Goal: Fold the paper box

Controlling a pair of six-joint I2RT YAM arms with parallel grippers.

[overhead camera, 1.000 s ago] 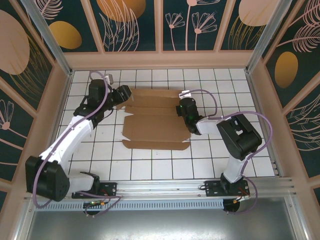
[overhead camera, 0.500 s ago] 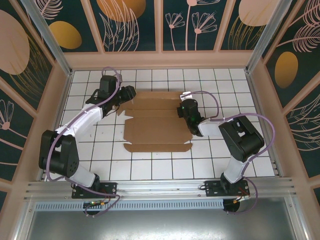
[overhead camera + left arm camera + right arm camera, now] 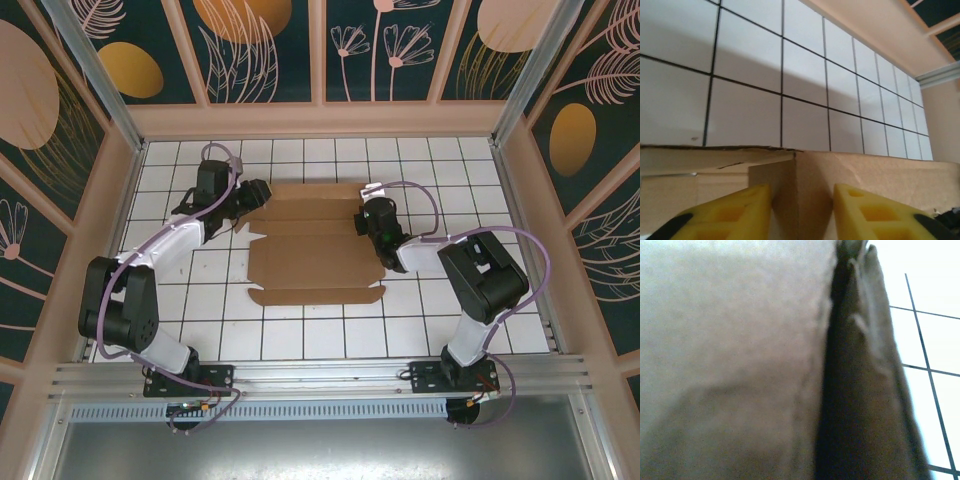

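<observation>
The paper box (image 3: pixel 315 255) is a brown cardboard sheet lying mid-table, its rear strips partly folded up. My left gripper (image 3: pixel 260 193) is at the box's rear left corner. In the left wrist view its yellow fingers (image 3: pixel 742 210) stand either side of an upright cardboard corner (image 3: pixel 800 180), still closing on it. My right gripper (image 3: pixel 366 213) rests on the box's right edge, shut. The right wrist view is blurred cardboard (image 3: pixel 735 350) very close up with a dark fold (image 3: pixel 840 390). Its fingers are hidden, so I cannot tell whether they pinch the sheet.
The white tiled floor (image 3: pixel 480 200) runs to peach walls at the rear (image 3: pixel 320 120) and on both sides. An aluminium rail (image 3: pixel 320 375) carrying both arm bases crosses the near edge. Tiles lie bare to the right of and in front of the box.
My left arm has lowered its gripper at the rear left corner and its jaws narrowed on the cardboard. The right gripper has barely moved.
</observation>
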